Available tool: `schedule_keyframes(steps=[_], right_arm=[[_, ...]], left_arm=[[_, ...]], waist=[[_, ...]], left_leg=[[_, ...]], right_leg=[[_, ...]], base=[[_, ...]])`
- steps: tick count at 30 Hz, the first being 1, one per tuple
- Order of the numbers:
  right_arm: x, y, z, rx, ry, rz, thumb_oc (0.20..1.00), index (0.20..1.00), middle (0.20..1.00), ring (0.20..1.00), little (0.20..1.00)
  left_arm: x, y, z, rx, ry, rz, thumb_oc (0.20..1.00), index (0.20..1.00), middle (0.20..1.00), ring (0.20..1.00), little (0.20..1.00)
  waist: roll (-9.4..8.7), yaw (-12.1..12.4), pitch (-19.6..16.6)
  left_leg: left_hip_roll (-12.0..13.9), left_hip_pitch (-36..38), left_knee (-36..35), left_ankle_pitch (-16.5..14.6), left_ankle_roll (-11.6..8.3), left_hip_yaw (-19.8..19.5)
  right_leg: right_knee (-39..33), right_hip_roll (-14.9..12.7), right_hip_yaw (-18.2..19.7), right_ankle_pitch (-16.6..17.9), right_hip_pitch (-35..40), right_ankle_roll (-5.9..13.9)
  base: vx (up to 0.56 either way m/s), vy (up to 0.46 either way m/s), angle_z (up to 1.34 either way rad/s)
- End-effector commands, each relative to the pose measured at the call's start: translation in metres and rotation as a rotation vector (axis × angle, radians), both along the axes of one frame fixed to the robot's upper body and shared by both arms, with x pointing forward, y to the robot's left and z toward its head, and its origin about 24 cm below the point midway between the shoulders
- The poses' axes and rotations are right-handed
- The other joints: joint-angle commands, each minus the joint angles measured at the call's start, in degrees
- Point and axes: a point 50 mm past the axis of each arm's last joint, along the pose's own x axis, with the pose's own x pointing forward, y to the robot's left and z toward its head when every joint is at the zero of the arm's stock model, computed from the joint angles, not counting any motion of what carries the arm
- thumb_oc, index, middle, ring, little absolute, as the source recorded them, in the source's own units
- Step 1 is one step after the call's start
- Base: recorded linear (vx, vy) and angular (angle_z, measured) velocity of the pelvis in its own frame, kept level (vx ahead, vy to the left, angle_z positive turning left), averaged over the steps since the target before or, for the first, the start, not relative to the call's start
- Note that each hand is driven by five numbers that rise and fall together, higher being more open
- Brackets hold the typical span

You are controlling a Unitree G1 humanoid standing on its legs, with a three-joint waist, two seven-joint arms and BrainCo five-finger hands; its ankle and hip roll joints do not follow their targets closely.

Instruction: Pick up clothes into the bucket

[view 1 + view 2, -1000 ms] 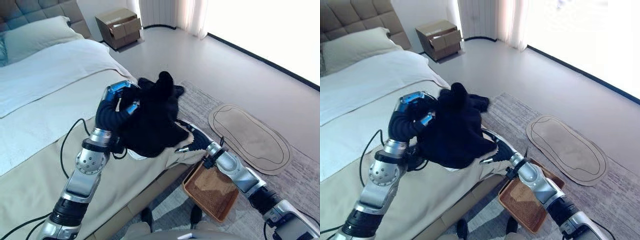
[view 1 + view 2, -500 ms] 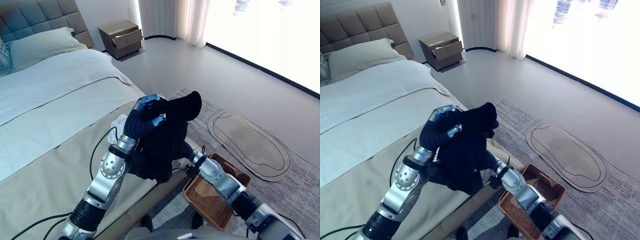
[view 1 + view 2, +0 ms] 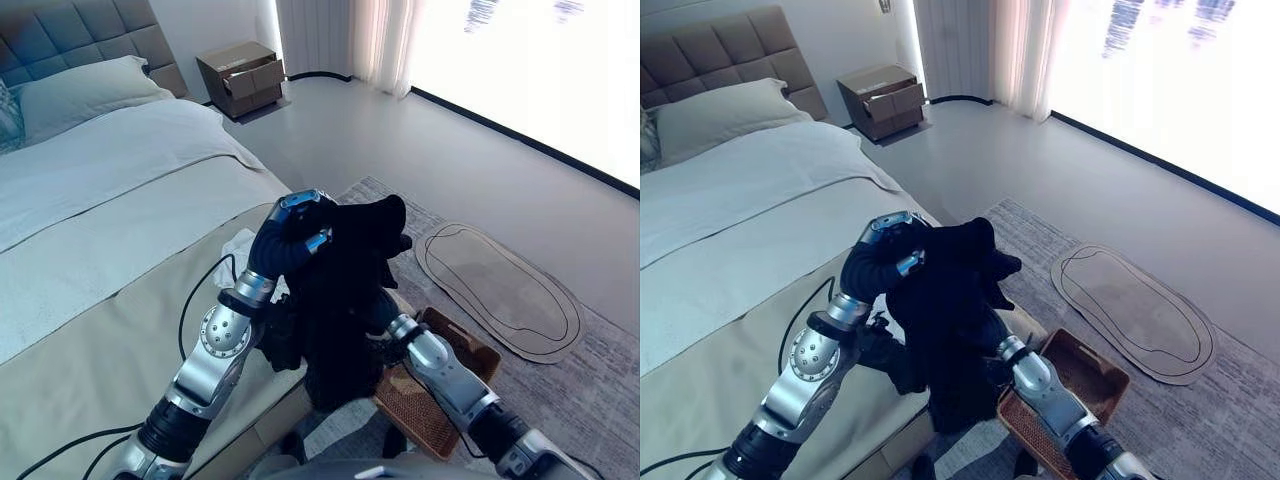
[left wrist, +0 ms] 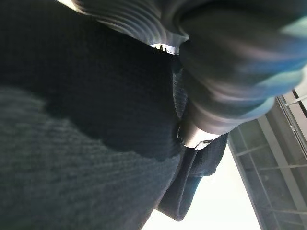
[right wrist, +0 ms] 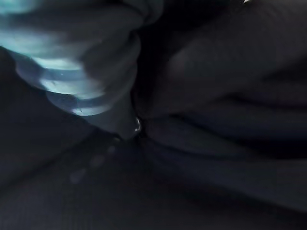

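The two eye views look down from the robot's head, side by side, facing across the foot of the bed (image 3: pixel 90 300) toward the window wall; both take in the same stretch: the black garment (image 3: pixel 345 300) in mid-frame, the woven basket (image 3: pixel 1065 395) on the floor below right, the oval mat (image 3: pixel 500 280) beyond it, the nightstand (image 3: pixel 882 100) far back; the right eye view stands slightly to the side, so near things sit further left in it. The left wrist view looks along its own hand (image 4: pixel 230 72) from very close, pressed against the dark knit; the right wrist view sits as near, its hand (image 5: pixel 91 72) against the same black cloth.
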Motion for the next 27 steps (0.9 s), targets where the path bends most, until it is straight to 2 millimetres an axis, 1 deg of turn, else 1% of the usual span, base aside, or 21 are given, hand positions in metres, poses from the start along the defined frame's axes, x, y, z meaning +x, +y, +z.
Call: schedule_keyframes(steps=[1, 3, 4, 5, 6, 7, 8, 9, 10, 11, 12, 13, 17, 19, 22, 27], right_arm=[[0.006, 0.003, 0.031, 0.186, -0.109, -0.066, 0.2, 0.2, 0.2, 0.2, 0.2], [0.004, -0.006, 0.034, 0.259, -0.097, -0.123, 0.2, 0.2, 0.2, 0.2, 0.2], [0.005, -0.028, 0.034, 0.074, -0.219, -0.204, 0.2, 0.2, 0.2, 0.2, 0.2], [0.003, -0.048, -0.001, 0.041, -0.024, -0.343, 0.2, 0.2, 0.2, 0.2, 0.2], [0.002, -0.044, 0.025, 0.428, -0.032, -0.255, 0.2, 0.2, 0.2, 0.2, 0.2], [-0.003, -0.057, 0.021, 0.398, -0.042, -0.326, 0.2, 0.2, 0.2, 0.2, 0.2], [-0.009, -0.068, 0.021, 0.478, -0.044, -0.391, 0.2, 0.2, 0.2, 0.2, 0.2], [-0.012, -0.075, 0.017, 0.519, -0.033, -0.43, 0.2, 0.2, 0.2, 0.2, 0.2], [-0.012, -0.082, 0.017, 0.624, -0.044, -0.5, 0.2, 0.2, 0.2, 0.2, 0.2], [-0.012, -0.082, 0.017, 0.625, -0.043, -0.5, 0.2, 0.2, 0.2, 0.2, 0.2], [-0.013, -0.086, 0.021, 0.673, -0.068, -0.519, 0.2, 0.2, 0.2, 0.2, 0.2], [-0.014, -0.087, 0.022, 0.694, -0.072, -0.523, 0.2, 0.2, 0.2, 0.2, 0.2], [-0.015, -0.101, 0.039, 0.723, -0.166, -0.558, 0.2, 0.2, 0.2, 0.2, 0.2], [-0.016, -0.112, 0.05, 0.714, -0.232, -0.585, 0.2, 0.2, 0.2, 0.2, 0.2], [-0.02, -0.13, 0.063, 0.728, -0.322, -0.649, 0.2, 0.2, 0.2, 0.2, 0.2], [-0.027, -0.157, 0.081, 0.726, -0.451, -0.758, 0.2, 0.2, 0.2, 0.2, 0.2]], left_arm=[[0.002, 0.012, 0.03, -0.084, -0.143, 0.052, 0.2, 0.2, 0.2, 0.2, 0.2], [0.003, 0.019, 0.025, -0.079, -0.122, 0.094, 0.2, 0.2, 0.2, 0.2, 0.2], [0.003, 0.024, 0.02, -0.101, -0.103, 0.119, 0.2, 0.2, 0.2, 0.2, 0.2], [0.001, 0.034, 0.015, -0.074, -0.087, 0.16, 0.2, 0.2, 0.2, 0.2, 0.2], [0.001, 0.038, 0.012, -0.11, -0.061, 0.172, 0.2, 0.2, 0.2, 0.2, 0.2], [0.0, 0.043, 0.003, -0.113, -0.022, 0.197, 0.2, 0.2, 0.2, 0.2, 0.2], [0.001, 0.049, -0.011, -0.123, 0.047, 0.212, 0.2, 0.2, 0.2, 0.2, 0.2], [0.001, 0.05, -0.019, -0.123, 0.076, 0.221, 0.2, 0.2, 0.2, 0.2, 0.2], [0.004, 0.052, -0.04, -0.093, 0.164, 0.241, 0.2, 0.2, 0.2, 0.2, 0.2], [0.004, 0.052, -0.04, -0.093, 0.163, 0.24, 0.649, 0.649, 0.649, 0.649, 0.649], [0.004, 0.055, -0.052, -0.08, 0.218, 0.258, 0.853, 0.853, 0.853, 0.853, 0.853], [0.002, 0.057, -0.06, -0.065, 0.248, 0.267, 1.0, 1.0, 1.0, 1.0, 1.0], [-0.007, 0.069, -0.086, -0.025, 0.36, 0.302, 1.0, 1.0, 1.0, 1.0, 1.0], [-0.013, 0.076, -0.098, -0.013, 0.411, 0.329, 1.0, 1.0, 1.0, 1.0, 1.0], [-0.021, 0.086, -0.109, 0.004, 0.456, 0.374, 1.0, 1.0, 1.0, 1.0, 1.0], [-0.031, 0.098, -0.118, 0.038, 0.494, 0.426, 1.0, 1.0, 1.0, 1.0, 1.0]], waist=[[-3.28, -1.4, -2.1], [-3.28, -1.6, -2.1], [-3.14, -1.4, -2.1], [-3.45, -1.5, -2.1], [-3.45, -1.5, -2.0], [-3.44, -1.6, -2.1], [-3.45, -1.9, -2.2], [-3.43, -2.1, -2.2], [-3.44, -2.3, -2.4], [-3.45, -2.3, -2.4], [-3.44, -2.4, -2.5], [-3.46, -2.4, -2.5], [-3.54, -2.3, -2.8], [-3.54, -2.2, -2.9], [-3.57, -2.1, -3.0], [-3.68, -1.9, -3.3]], left_leg=[[1.3, -2.4, 2.5, -1.3, -0.08, -1.0], [1.3, -2.2, 2.5, -1.4, -0.07, -0.9], [1.4, -1.9, 2.5, -1.7, -0.09, -0.9], [1.4, -2.1, 2.4, -1.4, -0.18, -0.8], [1.4, -2.0, 2.5, -1.5, -0.17, -0.8], [1.4, -2.1, 2.3, -1.3, -0.16, -0.9], [1.4, -2.1, 2.3, -1.3, -0.14, -0.8], [1.4, -2.0, 2.2, -1.3, -0.12, -0.8], [1.4, -1.9, 2.2, -1.3, -0.1, -0.7], [1.4, -1.9, 2.2, -1.4, -0.11, -0.7], [1.4, -1.9, 2.2, -1.4, -0.1, -0.7], [1.4, -1.8, 2.2, -1.5, -0.08, -0.6], [1.5, -1.5, 2.1, -1.6, 0.0, -0.5], [1.5, -1.4, 2.1, -1.7, -0.02, -0.4], [1.5, -1.4, 2.1, -1.7, -0.05, -0.4], [1.4, -1.2, 1.9, -1.7, -0.1, -0.5]], right_leg=[[2.1, -5.2, 1.2, 1.6, -1.9, 5.16], [2.2, -5.2, 1.2, 1.5, -1.8, 5.1], [2.2, -5.1, 1.0, 1.2, -1.4, 5.17], [2.1, -5.0, 1.1, 1.5, -1.5, 5.14], [2.1, -5.0, 1.2, 1.4, -1.5, 5.15], [2.1, -5.0, 1.2, 1.5, -1.7, 5.16], [2.1, -5.0, 1.2, 1.5, -1.8, 5.18], [2.2, -5.1, 1.2, 1.4, -1.8, 5.15], [2.2, -5.0, 1.3, 1.4, -1.7, 5.11], [2.2, -5.0, 1.3, 1.3, -1.7, 5.11], [2.2, -5.0, 1.3, 1.3, -1.6, 5.09], [2.2, -5.0, 1.3, 1.3, -1.5, 5.08], [2.3, -4.9, 1.6, 1.2, -1.4, 5.03], [2.2, -4.9, 1.5, 1.2, -1.4, 5.02], [2.2, -4.9, 1.5, 1.2, -1.4, 5.05], [2.1, -4.8, 1.4, 1.2, -1.2, 5.18]], base=[[0.0, 0.0, 0.0], [0.02, -0.001, 0.0], [0.0, 0.0, 0.0], [0.0, 0.0, 0.0], [0.0, 0.0, 0.0], [0.0, 0.0, 0.0], [0.0, -0.006, -0.03], [0.01, -0.006, -0.05], [0.02, -0.004, -0.03], [0.0, 0.0, 0.0], [0.0, 0.0, 0.0], [0.02, -0.004, -0.04], [0.0, -0.001, -0.01], [0.0, 0.0, -0.02], [0.0, 0.001, -0.01], [0.0, 0.0, 0.0]])
